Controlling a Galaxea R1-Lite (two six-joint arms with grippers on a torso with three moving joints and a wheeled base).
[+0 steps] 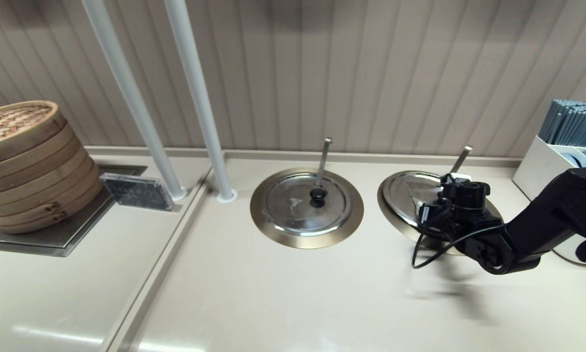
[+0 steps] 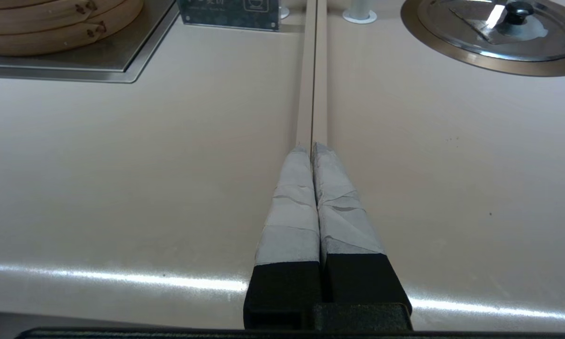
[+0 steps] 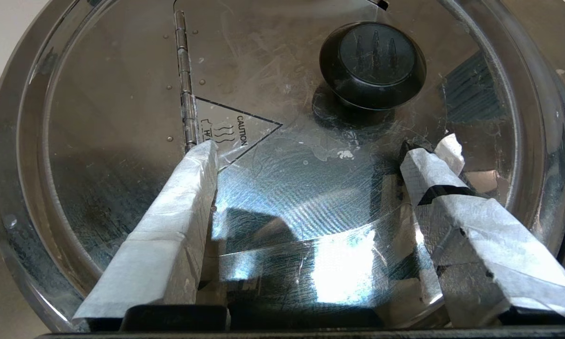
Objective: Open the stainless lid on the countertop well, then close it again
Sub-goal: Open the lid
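The stainless lid (image 1: 404, 192) sits askew on the countertop well, whose bronze-gold ring (image 1: 383, 205) shows at its left edge. The slanting ladle handle (image 1: 461, 159) sticks out at the back. My right gripper (image 1: 455, 196) hangs over the lid and hides its knob in the head view. In the right wrist view the right gripper (image 3: 313, 150) is open, its taped fingers (image 3: 178, 212) spread just above the lid (image 3: 287, 188). The black knob (image 3: 372, 65) sits beyond the fingertips, apart from them, near the triangle mark (image 3: 237, 134). My left gripper (image 2: 313, 148) is shut and empty over the counter seam.
The twin lid (image 1: 306, 203) with its vertical ladle handle sits to the left of the task's well. Two white poles (image 1: 202, 98) rise to the left of it. Bamboo steamers (image 1: 24, 161) stand far left. A white holder with chopsticks (image 1: 564, 142) stands far right, beside my right arm.
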